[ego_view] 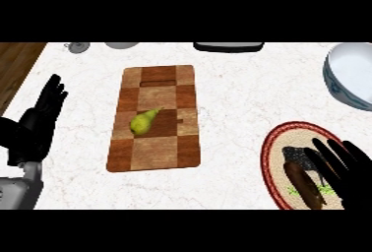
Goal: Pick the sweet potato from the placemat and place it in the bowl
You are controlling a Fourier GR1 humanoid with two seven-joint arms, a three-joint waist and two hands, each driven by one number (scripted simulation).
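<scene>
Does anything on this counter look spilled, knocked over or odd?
Nothing stands out. The pear lies on the wooden cutting board, the sweet potato on the round placemat, and the bowl sits upright at the far right.

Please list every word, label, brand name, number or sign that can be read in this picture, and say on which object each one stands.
None: no readable text shows anywhere.
The checkered cutting board, the pear, the placemat, the sweet potato and the bowl bear no letters or numbers.
The placemat's dark patch is a pattern, not writing.
</scene>
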